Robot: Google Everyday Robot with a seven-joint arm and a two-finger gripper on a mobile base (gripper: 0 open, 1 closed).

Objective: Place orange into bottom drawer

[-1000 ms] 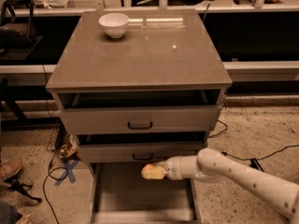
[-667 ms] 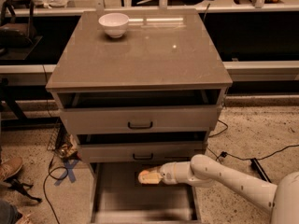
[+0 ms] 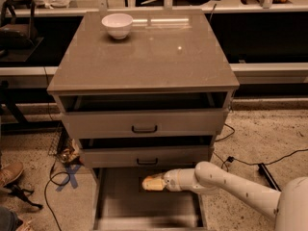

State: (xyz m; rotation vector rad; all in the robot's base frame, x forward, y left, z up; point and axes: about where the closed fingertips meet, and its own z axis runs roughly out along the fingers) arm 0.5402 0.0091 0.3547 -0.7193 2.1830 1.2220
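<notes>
The bottom drawer (image 3: 120, 207) is pulled out at floor level, a shallow grey-brown tray with low side rails. My arm reaches in from the right. My gripper (image 3: 151, 183) hangs low over the drawer's back half, just under the middle drawer's front. It is shut on the orange (image 3: 146, 184), which shows only as a small yellow-orange lump at the tip, mostly hidden by the fingers. I cannot tell whether the orange touches the drawer floor.
The top drawer (image 3: 144, 124) and middle drawer (image 3: 147, 156) stand slightly open, with dark handles. A white bowl (image 3: 117, 25) sits at the back left of the cabinet top (image 3: 159, 57). Cables (image 3: 250, 161) lie on the floor at the right, clutter and a shoe (image 3: 10, 172) at the left.
My gripper has moved lower over the bottom drawer, with the orange still in it. Nothing else has moved.
</notes>
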